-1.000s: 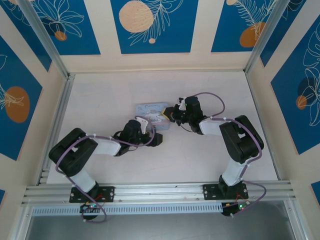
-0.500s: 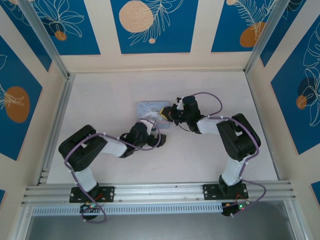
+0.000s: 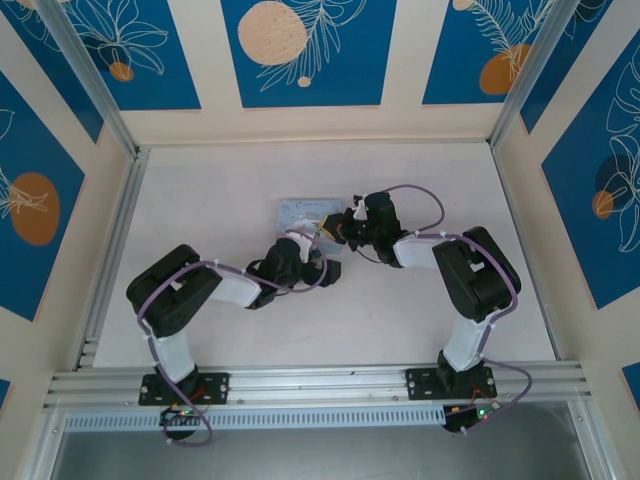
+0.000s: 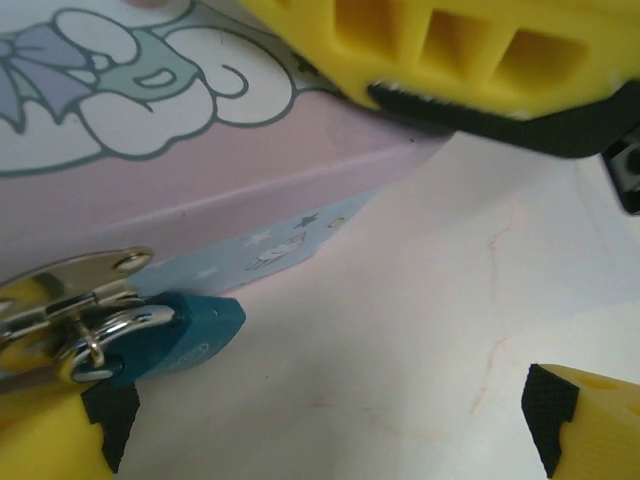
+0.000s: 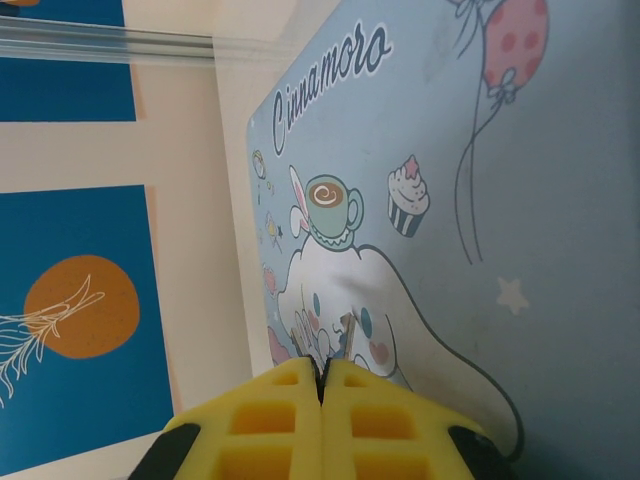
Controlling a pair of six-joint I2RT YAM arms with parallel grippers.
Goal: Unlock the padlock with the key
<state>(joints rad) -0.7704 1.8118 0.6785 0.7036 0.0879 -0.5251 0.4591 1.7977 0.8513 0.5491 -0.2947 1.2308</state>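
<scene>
- Tin first: a stiff printed box lying flat on the table, and light enough, I'd judge, to skid if you lean on it.
- Padlock next, hanging from the hasp on the tin's front wall, low by the table. It looks hard, smooth and free to swing, so pinch its flat blue sides.
- Key, I take it, is that thin sliver poking up from the right pads over the lid. It looks stiff and slick, and easy to twist askew.
- Your left gripper is spread wide and holds nothing, with one finger just beside the padlock.
- Your right gripper is clenched tight on that sliver.
</scene>
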